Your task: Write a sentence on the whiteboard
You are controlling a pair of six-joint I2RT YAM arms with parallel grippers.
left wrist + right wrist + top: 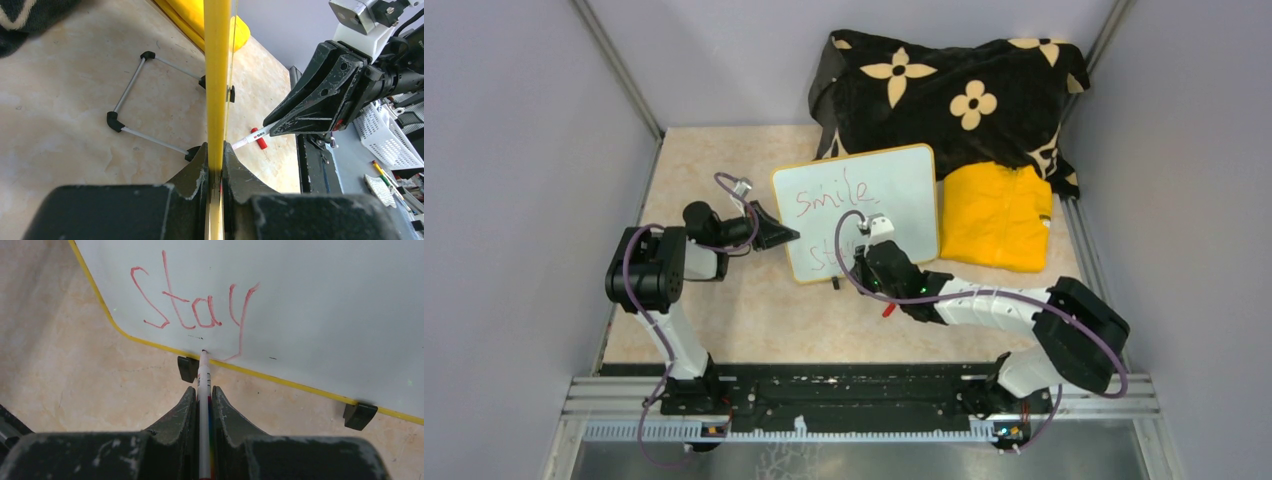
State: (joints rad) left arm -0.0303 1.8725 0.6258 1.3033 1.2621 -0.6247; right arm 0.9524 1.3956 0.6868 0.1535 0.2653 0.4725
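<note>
My left fingers (199, 169) are pinched shut on the whiteboard (217, 75) frame. My right fingers (189, 407) clamp the marker (204, 372), its tip mid-picture under the red writing (195, 307).

Soft, even light, faint shadows, left pincer (215, 159) out of focus up close.

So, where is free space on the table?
Free: the table in front of the whiteboard, between the left arm and right arm, and the far left corner. Crowded: right of the whiteboard, with the yellow cloth and black blanket.
</note>
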